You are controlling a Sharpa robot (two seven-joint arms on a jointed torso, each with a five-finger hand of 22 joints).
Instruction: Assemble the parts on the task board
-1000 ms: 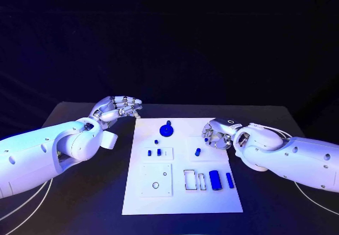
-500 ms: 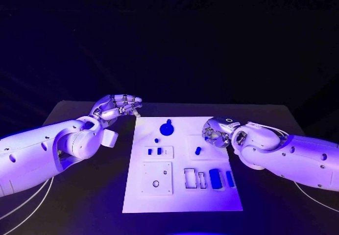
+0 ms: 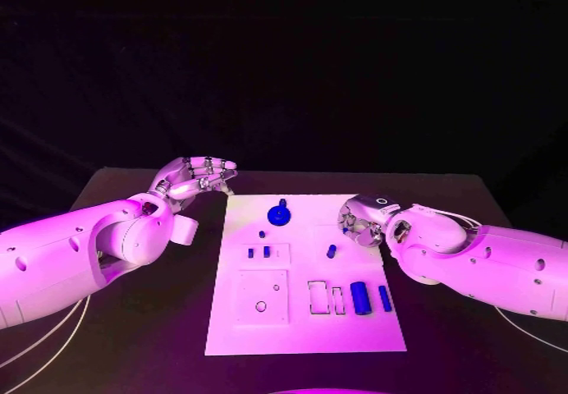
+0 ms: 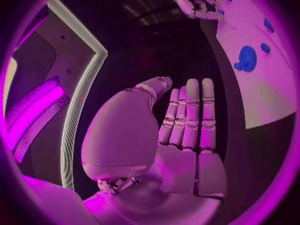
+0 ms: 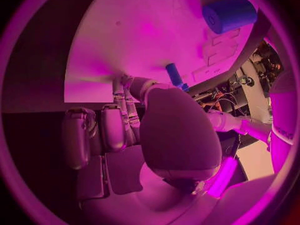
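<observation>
— Two arms are reaching in over a black table (image 3: pixel 142 345), and the white board (image 3: pixel 302 328) is lying in the middle of it, long side running away from the robot. Behind the table the room is sitting in darkness.

— What is lying on the board?

— Several blue parts. A round piece (image 3: pixel 278 215) with a small knob is sitting near the far end. A short peg (image 3: pixel 332 251) is lying near the middle, just beside the right hand. Close to the near end, a thick cylinder (image 3: pixel 359 298) and a thin bar (image 3: pixel 385 299) are lying side by side, both with their long axes pointing along the board's length, away from the robot. Small bits (image 3: pixel 267 252) are sitting in a plate left of centre.

— And the hands?

— The left hand (image 3: pixel 195 177) is hovering off the board's far left corner, above the bare table. Its wrist view is showing the fingers (image 4: pixel 190 115) stretched out straight and side by side, holding nothing. The right hand (image 3: pixel 364 223) is hanging at the board's right edge, fingers curled downward. Its wrist view is showing fingertips (image 5: pixel 124 92) at the white surface, with a thin blue part (image 5: pixel 174 76) just beyond the thumb. Whether it is pinching anything, I cannot tell.
</observation>
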